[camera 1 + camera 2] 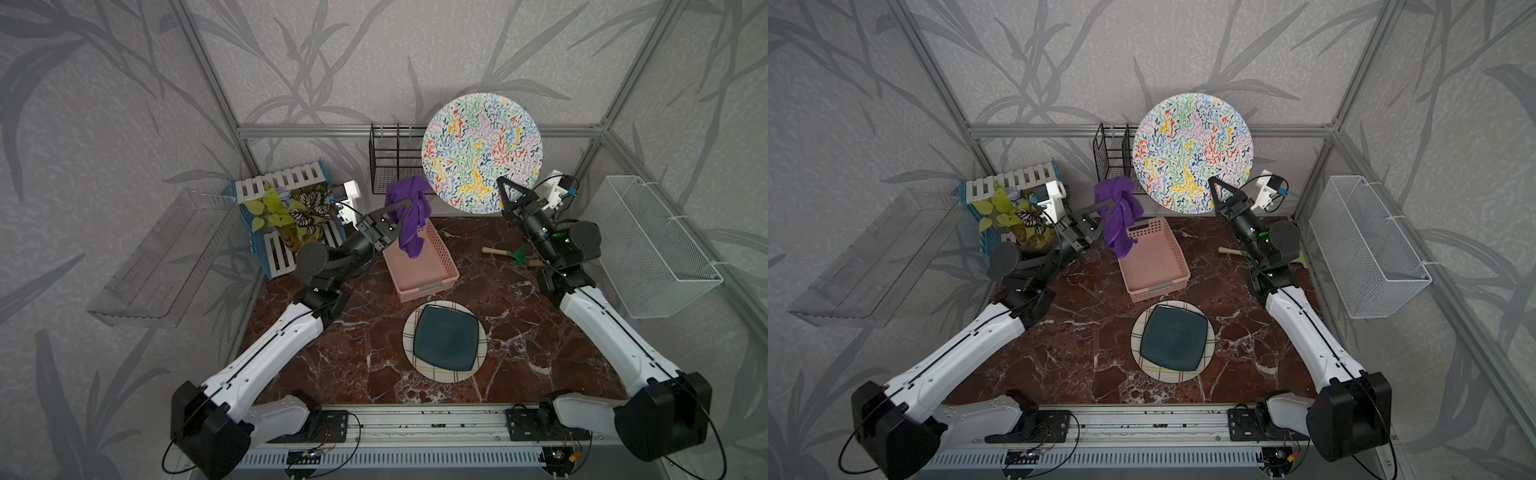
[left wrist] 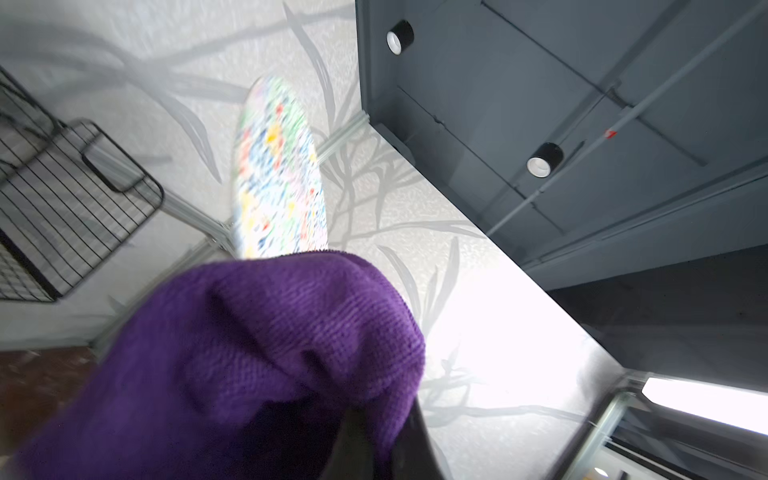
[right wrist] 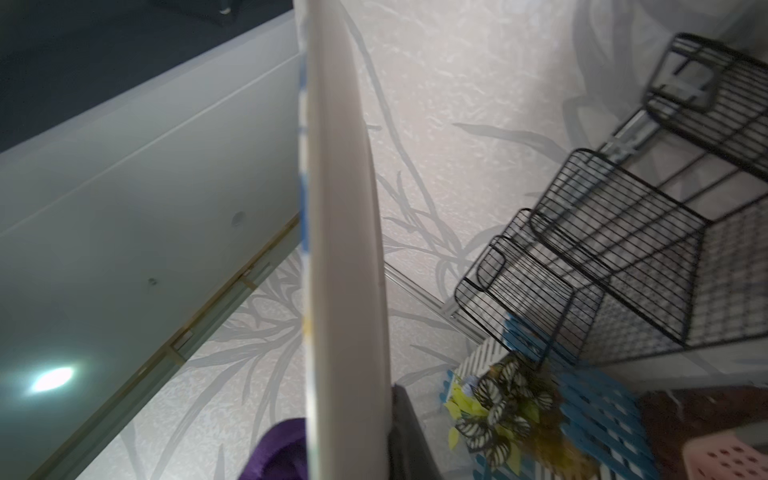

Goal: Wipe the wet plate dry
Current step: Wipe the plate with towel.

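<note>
In both top views the right claw (image 1: 500, 183) pinches the speckled plate (image 1: 482, 151) near its 5 o'clock rim. It holds the plate upright in the air over the 12 o'clock edge of the surface (image 1: 374, 332). At the plate's 8 o'clock the left claw (image 1: 411, 202) pinches the purple cloth (image 1: 411, 237), which dangles above the pink basket (image 1: 419, 266).

Left wrist: the cloth (image 2: 249, 353) fills the foreground, with the blurred plate (image 2: 278, 166) beyond it, seemingly not touching.

Right wrist: the plate (image 3: 345, 249) is seen edge-on, and a bit of cloth (image 3: 278, 449) sits beside its patterned face.
</note>
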Controlling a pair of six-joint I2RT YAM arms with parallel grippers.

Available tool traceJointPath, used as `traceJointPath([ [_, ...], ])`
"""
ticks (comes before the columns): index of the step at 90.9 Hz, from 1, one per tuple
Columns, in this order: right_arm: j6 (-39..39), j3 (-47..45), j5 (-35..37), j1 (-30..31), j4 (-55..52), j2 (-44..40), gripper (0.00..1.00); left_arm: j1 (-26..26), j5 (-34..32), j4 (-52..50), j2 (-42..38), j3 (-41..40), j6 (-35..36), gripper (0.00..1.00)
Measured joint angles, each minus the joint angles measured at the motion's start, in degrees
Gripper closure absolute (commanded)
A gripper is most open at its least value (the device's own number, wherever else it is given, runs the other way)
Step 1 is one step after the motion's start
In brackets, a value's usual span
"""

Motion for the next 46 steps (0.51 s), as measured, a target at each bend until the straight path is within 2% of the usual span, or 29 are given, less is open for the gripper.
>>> traceJointPath([
  [12,-4.17,-1.44,-0.22,2.8,-7.61,-0.92,1.0,-1.01,-5.07,-13.62,-0.48,7.23,17.38,1.0],
  [20,-6.49,-1.4,-1.44,4.42,-9.86,-1.14,1.0,-0.98,-6.62,-18.91,2.43,8.83,24.55,1.0],
  [33,-8.68,-1.22,-2.49,6.29,-11.28,-1.55,1.0,-1.79,-6.99,-25.73,10.4,9.51,30.88,1.0],
  [46,-10.47,-1.09,-0.31,7.23,-14.99,-0.76,1.0,-7.82,-8.46,-27.93,14.67,9.81,33.62,1.0],
])
